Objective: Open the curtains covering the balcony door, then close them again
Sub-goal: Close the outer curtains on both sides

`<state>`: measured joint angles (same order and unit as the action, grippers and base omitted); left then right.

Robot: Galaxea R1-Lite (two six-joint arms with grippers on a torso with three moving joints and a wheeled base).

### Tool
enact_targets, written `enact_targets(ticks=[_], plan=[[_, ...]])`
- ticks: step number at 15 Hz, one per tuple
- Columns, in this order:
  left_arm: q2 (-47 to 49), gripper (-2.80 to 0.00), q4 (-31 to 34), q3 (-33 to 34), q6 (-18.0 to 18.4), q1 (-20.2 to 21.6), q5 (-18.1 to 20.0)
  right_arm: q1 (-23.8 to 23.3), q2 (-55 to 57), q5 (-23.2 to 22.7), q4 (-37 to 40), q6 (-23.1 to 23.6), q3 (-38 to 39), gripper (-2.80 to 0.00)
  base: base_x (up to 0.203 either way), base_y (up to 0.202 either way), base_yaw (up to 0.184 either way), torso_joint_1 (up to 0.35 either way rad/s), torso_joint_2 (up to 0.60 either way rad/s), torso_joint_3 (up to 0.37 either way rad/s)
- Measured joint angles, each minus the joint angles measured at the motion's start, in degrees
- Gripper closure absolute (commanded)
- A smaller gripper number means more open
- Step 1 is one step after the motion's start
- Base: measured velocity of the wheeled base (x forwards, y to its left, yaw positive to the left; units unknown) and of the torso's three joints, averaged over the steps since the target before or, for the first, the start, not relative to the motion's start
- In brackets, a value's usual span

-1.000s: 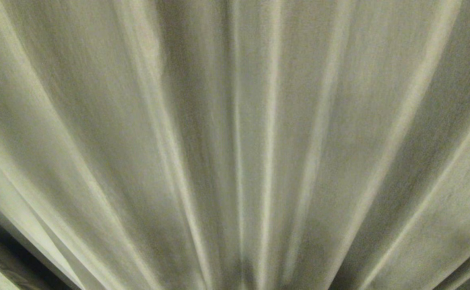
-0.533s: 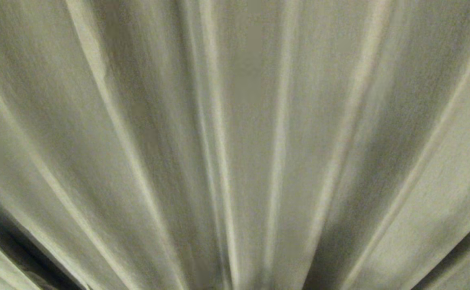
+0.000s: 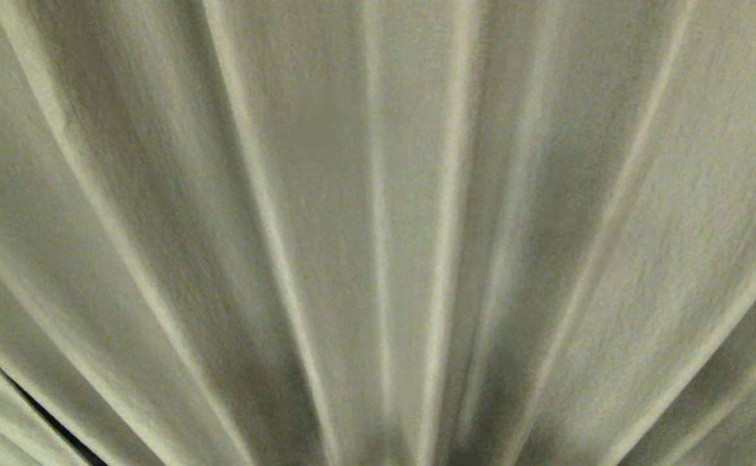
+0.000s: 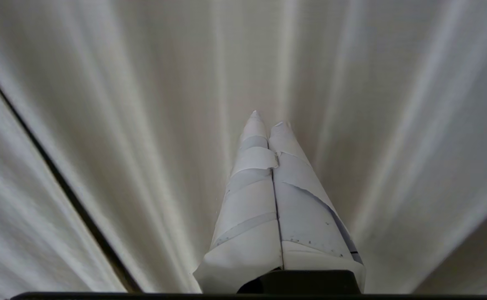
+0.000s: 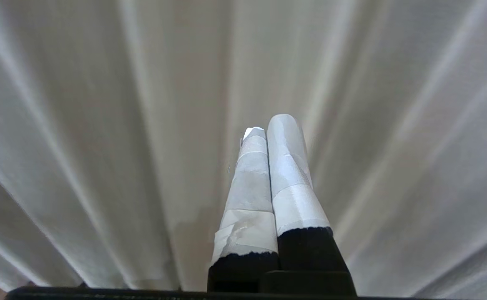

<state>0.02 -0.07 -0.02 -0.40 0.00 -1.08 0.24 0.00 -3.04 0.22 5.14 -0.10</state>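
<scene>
Filling every view: cream fabric, nothing else of the room showing but a bit of brown floor at the lower left corner of the right wrist view. Hanging in vertical folds across the whole head view, the curtains (image 3: pixel 378 213), with only a thin dark sliver showing through at the lower left corner. Not seeing the balcony door anywhere; presumably sitting behind the curtains, still covered.

Pointing straight at the curtains, just short of the folds: left end effector (image 4: pixel 266 121), taped fingers (image 4: pixel 252 187) pressed together, gripping nothing. A dark seam or gap running diagonally between two panels, off to one side of the left end effector. Worth treating as the likely parting line.

Also pointing at the curtains: right end effector (image 5: pixel 268 123), fingers (image 5: pixel 289 166) together, holding nothing, fabric close in front of the tips. Touching or not: cannot tell from either wrist view.

Judging the step: still at the start, curtains not yet opened. Doing it well probably meaning:
- locating the panel edge first, rather than pushing into the middle of a fold
- slipping closed fingers into that dark gap, then sweeping sideways along the curtains
- keeping the sweep level, so the fabric is sliding instead of bunching
- watching for the thinner layer snagging on the finger tape

Risk: fabric slipping off smooth tips mid-sweep.
</scene>
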Motion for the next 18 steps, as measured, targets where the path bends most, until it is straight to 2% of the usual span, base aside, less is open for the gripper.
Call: enact_targets(ticks=[6, 18], plan=[[0.0, 0.0, 0.0, 0.0, -0.1, 0.0, 0.1, 0.0, 0.0, 0.0, 0.0, 0.0, 0.0, 0.0, 0.0, 0.031, -0.001, 0.002, 0.0, 0.001], [0.0, 0.0, 0.0, 0.0, -0.7, 0.0, 0.0, 0.0, 0.0, 0.0, 0.0, 0.0, 0.0, 0.0, 0.0, 0.192, -0.001, 0.002, 0.0, 0.004]])
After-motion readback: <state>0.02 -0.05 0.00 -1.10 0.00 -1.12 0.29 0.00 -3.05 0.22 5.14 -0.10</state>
